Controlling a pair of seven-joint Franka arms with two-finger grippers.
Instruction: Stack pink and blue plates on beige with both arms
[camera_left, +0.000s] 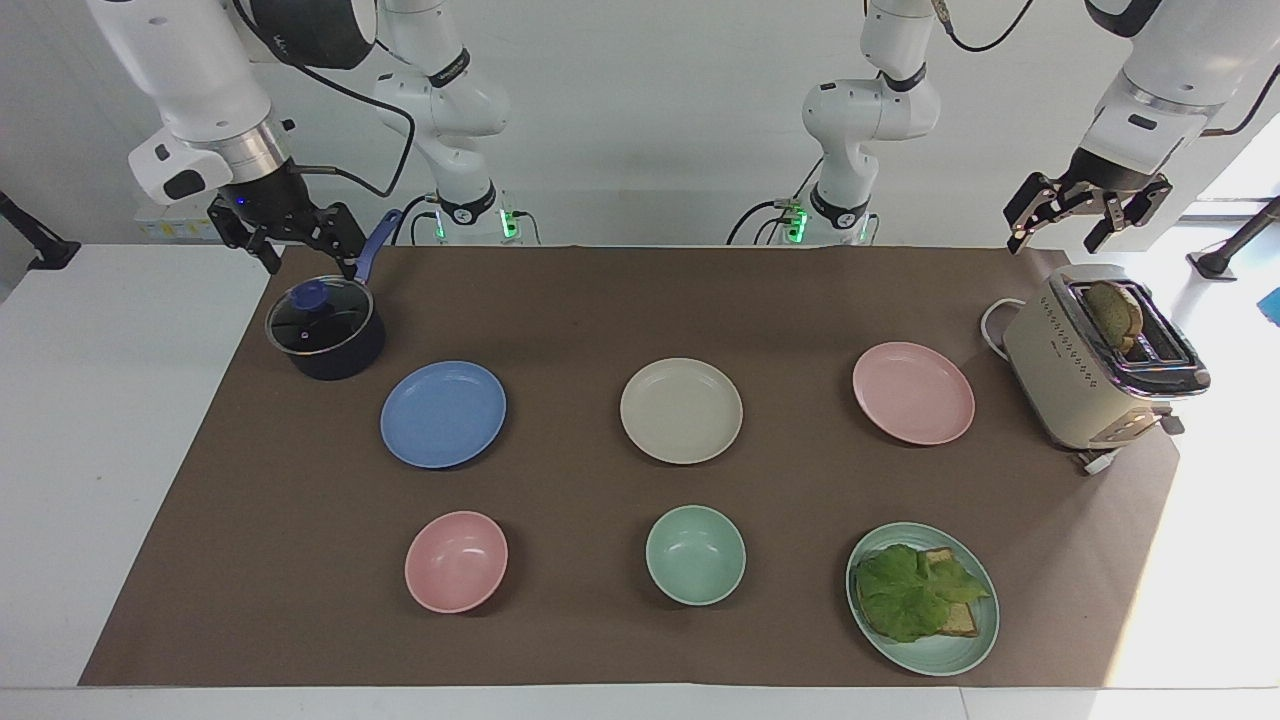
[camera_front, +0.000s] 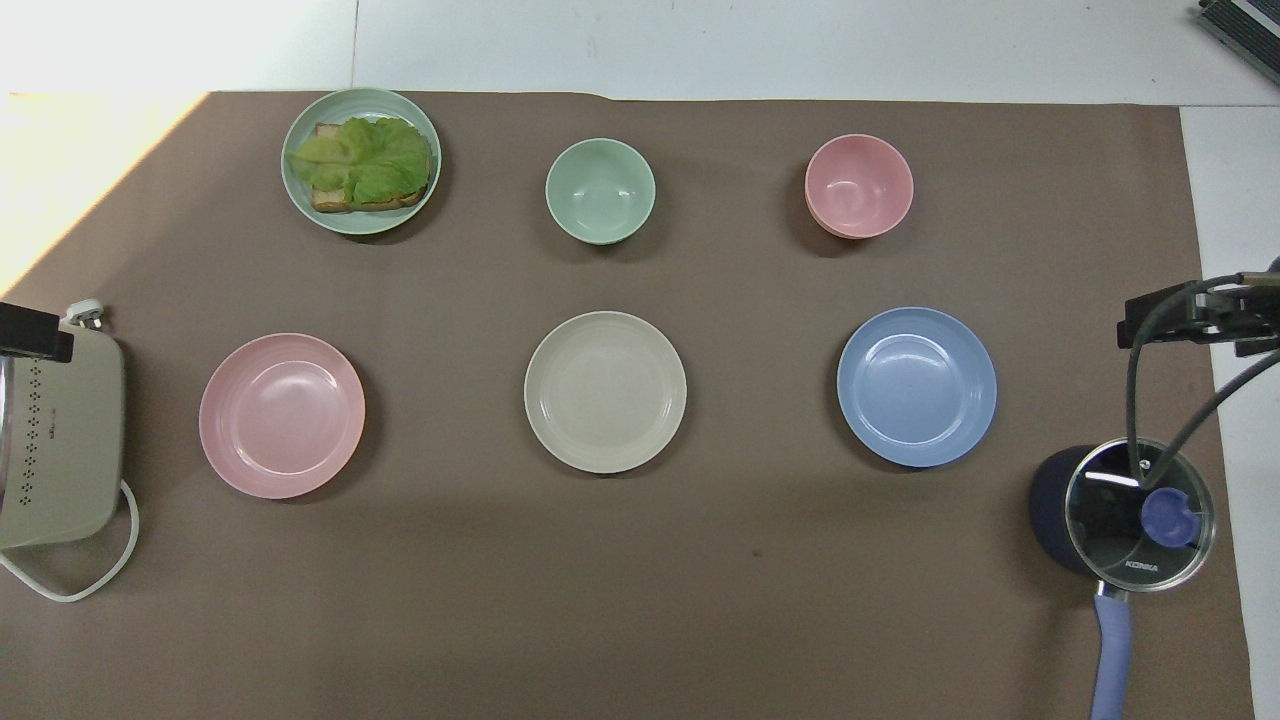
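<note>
Left gripper (camera_left: 1084, 218): jaws open, empty, raised over the toaster (camera_left: 1100, 360).
Right gripper (camera_left: 290, 238): open, empty, raised beside the saucepan (camera_left: 325, 328).
Pink plate (camera_left: 913, 392), beige plate (camera_left: 681, 410), blue plate (camera_left: 443, 413): in a row, apart. Likely light, stiff, slick; pinch at the rim.

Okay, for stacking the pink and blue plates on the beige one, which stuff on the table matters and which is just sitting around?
In the job: pink plate, blue plate, beige plate.

Lying about: pink bowl, green bowl, lettuce plate, toaster, lidded pot.
</note>
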